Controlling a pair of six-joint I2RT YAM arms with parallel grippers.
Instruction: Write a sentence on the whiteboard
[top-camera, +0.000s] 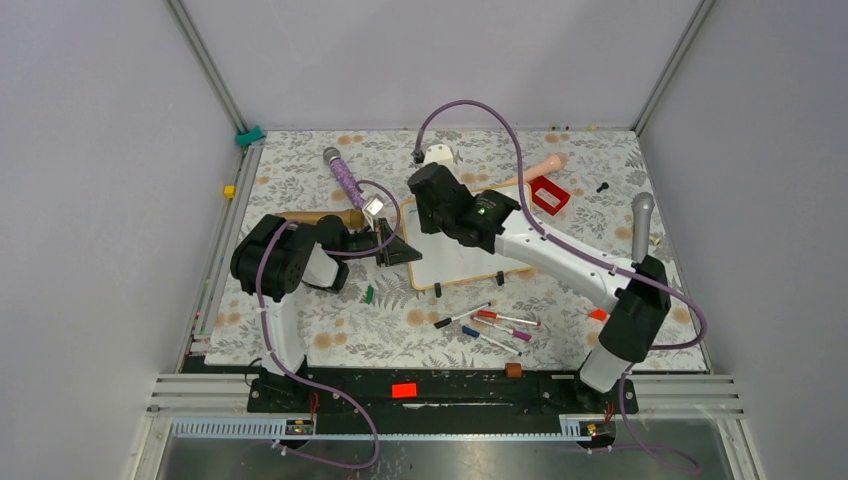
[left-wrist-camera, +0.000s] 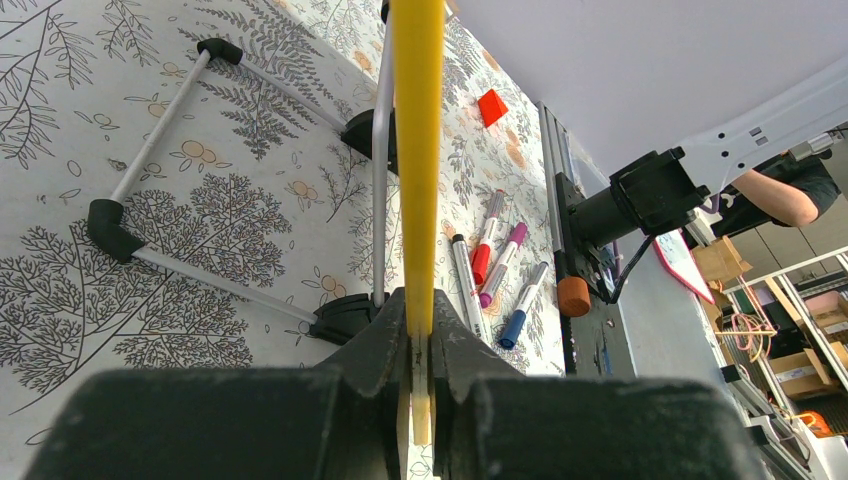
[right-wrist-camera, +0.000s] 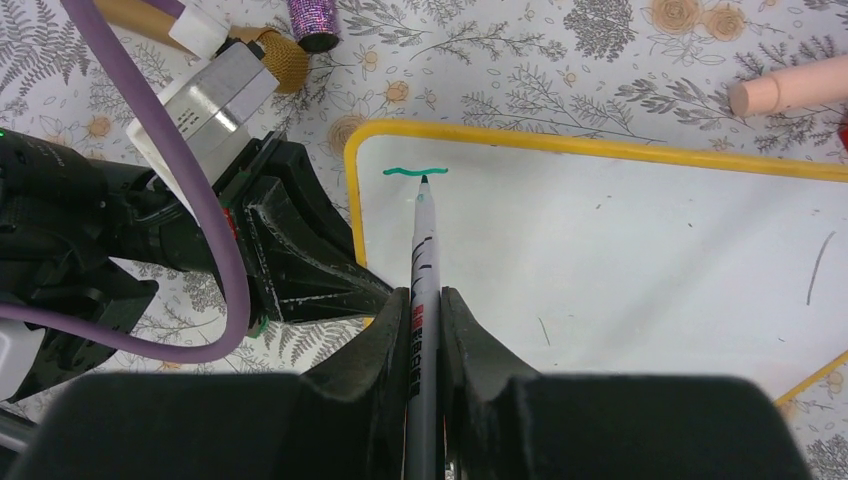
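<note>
The whiteboard (top-camera: 455, 258) lies mid-table, its frame yellow-tan (right-wrist-camera: 600, 146). My left gripper (top-camera: 398, 250) is shut on the board's left frame edge (left-wrist-camera: 417, 150). My right gripper (right-wrist-camera: 424, 330) is shut on a grey marker (right-wrist-camera: 423, 260), whose green tip touches the board near its top left corner. A single short green stroke (right-wrist-camera: 412, 172) is the only writing; no words of the sentence show. In the top view the right gripper (top-camera: 452, 215) hangs over the board and hides its upper part.
Several loose markers (top-camera: 495, 325) lie in front of the board, also in the left wrist view (left-wrist-camera: 495, 265). A red box (top-camera: 549, 195), a pink cylinder (top-camera: 535, 168), a purple glitter microphone (top-camera: 345, 178) and a grey microphone (top-camera: 640, 225) lie around. The board's wire stand (left-wrist-camera: 160, 150) shows underneath.
</note>
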